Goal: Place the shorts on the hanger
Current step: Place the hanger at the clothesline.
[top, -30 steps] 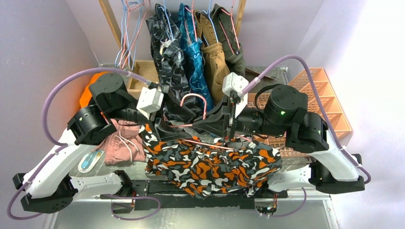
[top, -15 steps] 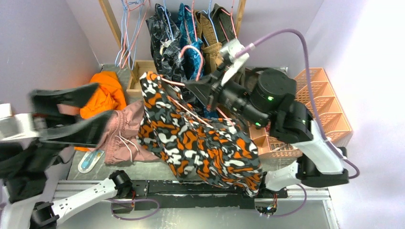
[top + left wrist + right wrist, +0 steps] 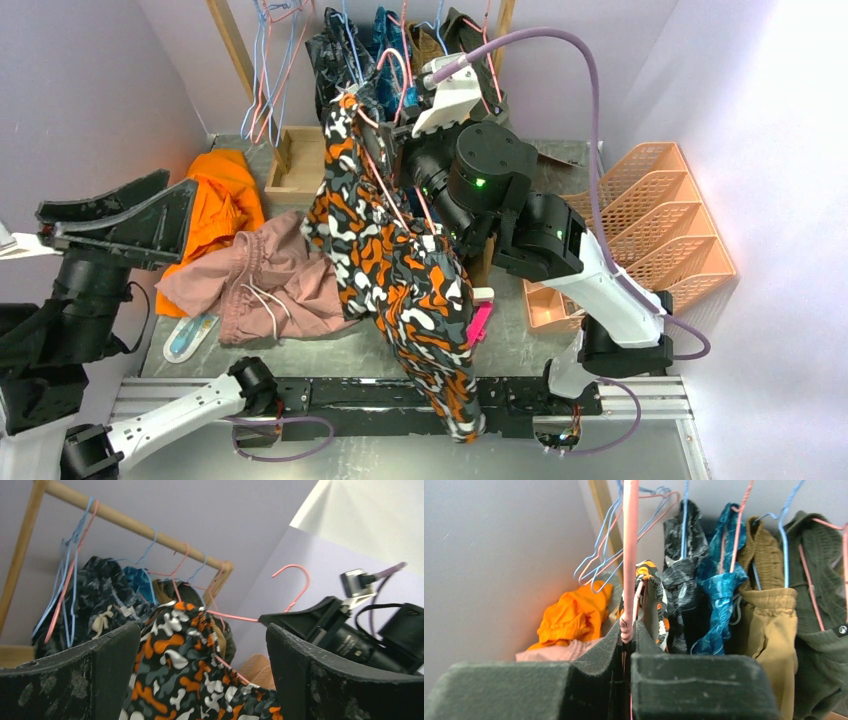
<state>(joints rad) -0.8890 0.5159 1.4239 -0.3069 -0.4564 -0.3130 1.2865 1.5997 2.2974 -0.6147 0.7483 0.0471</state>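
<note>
The orange, black, white and grey camouflage shorts [image 3: 400, 270] hang draped on the pink wire hanger [image 3: 392, 62], lifted off the table in front of the clothes rack. My right gripper [image 3: 405, 128] is shut on the hanger's neck [image 3: 626, 625], with the hook rising above it. An edge of the shorts [image 3: 655, 595] shows just behind the fingers. My left gripper [image 3: 110, 225] is open and empty, raised at the far left, apart from the shorts. In the left wrist view the shorts [image 3: 175, 665] and the hanger [image 3: 295, 575] show between its spread fingers [image 3: 70, 680].
A wooden rail [image 3: 135, 525] at the back holds several hung garments [image 3: 769, 615] and empty light-blue hangers [image 3: 265, 60]. Dusty-pink shorts [image 3: 270, 285] and an orange garment [image 3: 215, 205] lie at the table's left. Orange baskets [image 3: 660, 230] stand at the right, a wooden box [image 3: 300, 160] at the back.
My right arm has swung the hanger with the shorts up and back toward the rack. My left gripper has pulled away to the far left and stands open.
</note>
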